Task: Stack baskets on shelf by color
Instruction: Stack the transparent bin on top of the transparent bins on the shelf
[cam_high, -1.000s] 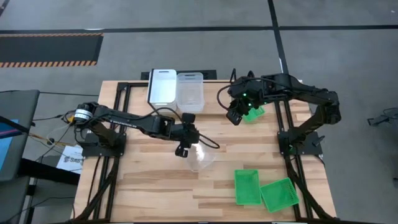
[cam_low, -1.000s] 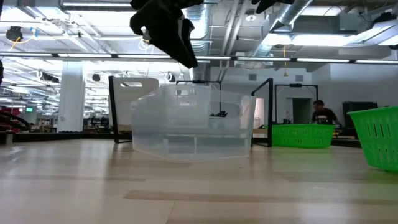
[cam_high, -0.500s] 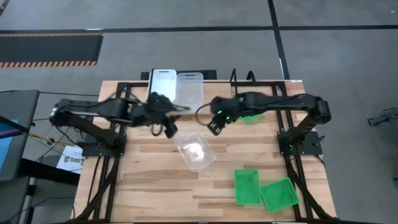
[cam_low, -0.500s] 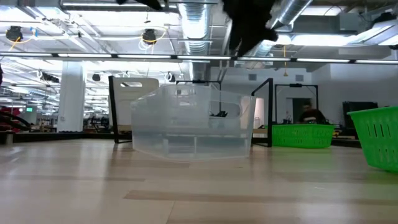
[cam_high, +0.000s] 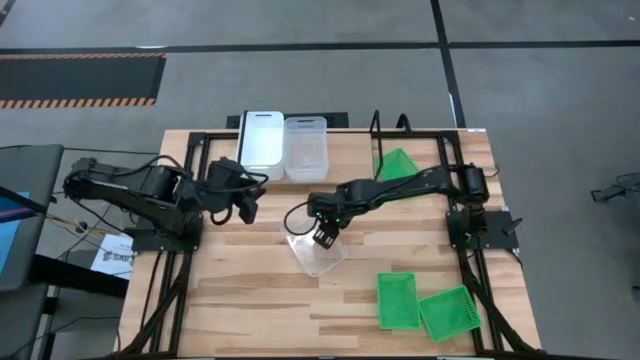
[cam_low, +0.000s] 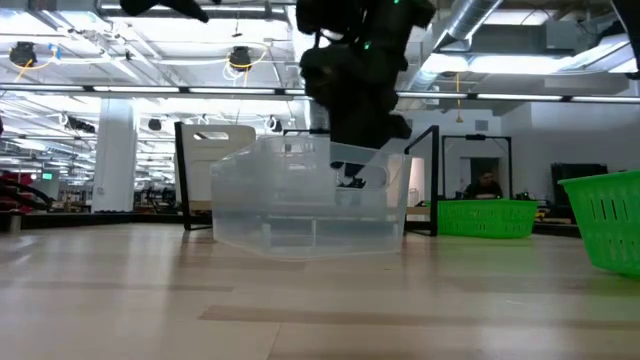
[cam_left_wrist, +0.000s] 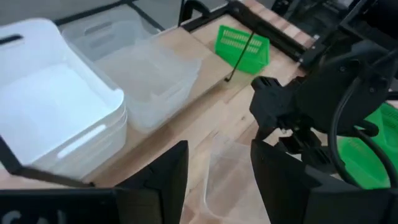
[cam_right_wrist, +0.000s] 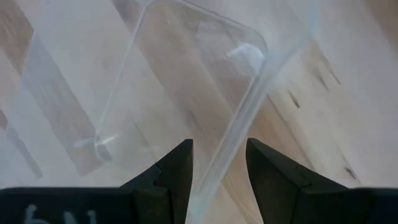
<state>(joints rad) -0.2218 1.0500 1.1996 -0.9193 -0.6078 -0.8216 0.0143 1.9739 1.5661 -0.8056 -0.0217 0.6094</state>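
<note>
Clear basket (cam_high: 317, 247) upright, skewed diagonally

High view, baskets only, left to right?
Opaque white plastic basket → clear see-through basket on the shelf → green mesh basket by the rack → tilted green mesh basket at the front right corner.

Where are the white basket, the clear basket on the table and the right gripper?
white basket (cam_high: 262, 139), high view, its floor.
clear basket (cam_high: 318, 252), high view, its floor.
right gripper (cam_high: 322, 236), high view, between its fingertips.
</note>
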